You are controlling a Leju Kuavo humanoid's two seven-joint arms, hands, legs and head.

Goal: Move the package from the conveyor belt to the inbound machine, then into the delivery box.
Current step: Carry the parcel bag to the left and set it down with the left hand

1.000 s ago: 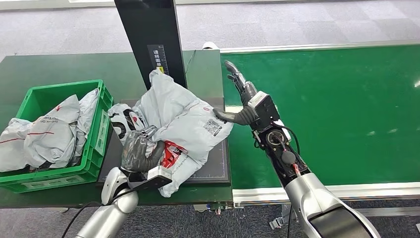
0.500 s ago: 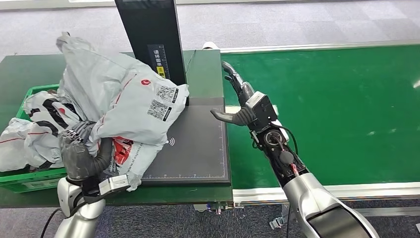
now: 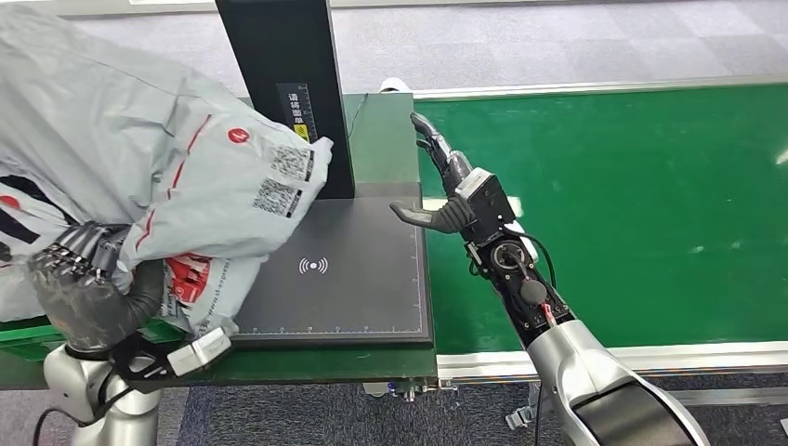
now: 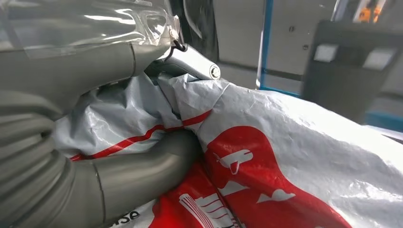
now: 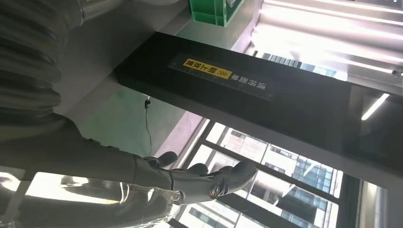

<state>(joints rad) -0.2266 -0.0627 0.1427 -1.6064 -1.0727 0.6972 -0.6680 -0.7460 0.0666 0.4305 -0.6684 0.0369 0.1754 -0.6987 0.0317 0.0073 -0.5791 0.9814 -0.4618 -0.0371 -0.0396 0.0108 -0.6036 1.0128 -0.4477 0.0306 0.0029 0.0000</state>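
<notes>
My left hand (image 3: 88, 297) grips a large grey plastic package (image 3: 139, 158) with red markings and QR labels, lifted at the left over the green delivery box (image 3: 28, 336), which it mostly hides. The left wrist view shows the thumb (image 4: 142, 166) pressed into the package's (image 4: 294, 156) grey and red wrap. The inbound machine's black scan pad (image 3: 344, 274) lies bare below its black post (image 3: 283, 84). My right hand (image 3: 446, 190) hovers open at the pad's right edge, by the green conveyor belt (image 3: 632, 204), fingers spread and holding nothing.
The dark green table (image 3: 381, 130) carries the machine and the box. Other grey parcels (image 3: 14, 214) sit in the box under the lifted package. Grey floor lies beyond the table and belt.
My left hand has carried the package off the scan pad, up and to the left over the box. The right hand has stayed almost still beside the pad.
</notes>
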